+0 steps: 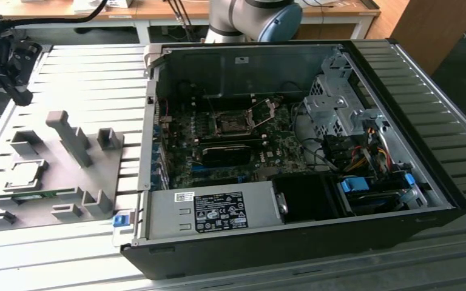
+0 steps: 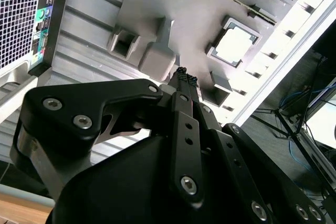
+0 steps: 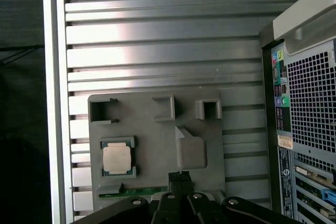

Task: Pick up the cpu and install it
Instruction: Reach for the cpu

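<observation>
In the exterior view, the cpu (image 1: pixel 24 174), a small square with a shiny metal top, lies flat in a framed pocket of the matt grey tray (image 1: pixel 59 182). The tray sits beside the open black computer case (image 1: pixel 298 248), whose silver power supply (image 1: pixel 164 215) bears a white printed label. In the second wrist view, the black gripper (image 2: pixel 184 78) has its ribbed tips pressed together on nothing, above the tray and apart from the cpu (image 2: pixel 234 45). In the first wrist view, the closed gripper (image 3: pixel 180 175) hovers near a thin green memory strip (image 3: pixel 139 191), and the cpu (image 3: pixel 116 158) rests in its pocket.

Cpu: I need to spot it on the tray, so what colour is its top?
Silver-grey and shiny; the cpu shows best in the first wrist view.
</observation>
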